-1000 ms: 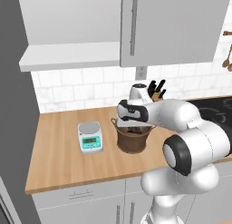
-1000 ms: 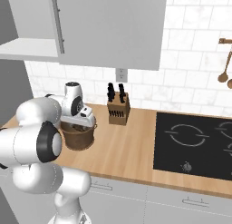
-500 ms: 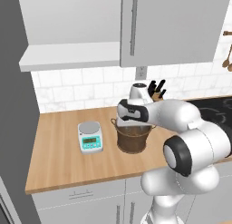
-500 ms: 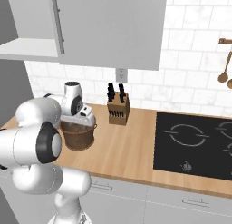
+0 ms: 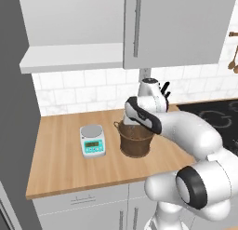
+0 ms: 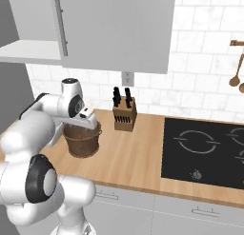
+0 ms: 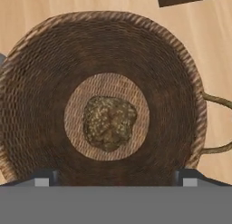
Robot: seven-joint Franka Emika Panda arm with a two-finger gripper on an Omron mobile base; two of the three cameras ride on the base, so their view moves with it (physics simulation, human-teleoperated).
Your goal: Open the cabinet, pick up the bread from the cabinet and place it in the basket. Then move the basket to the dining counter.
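Gripper (image 7: 116,177) hangs directly over the basket (image 7: 50,69), jaws spread wide and empty, only their tips peeking up at the hand view's lower edge. Bread (image 7: 109,122) lies on the basket's pale floor. From the base views the arm's wrist hides the basket's (image 5: 135,143) inside. The cabinet (image 5: 69,52) stands open.
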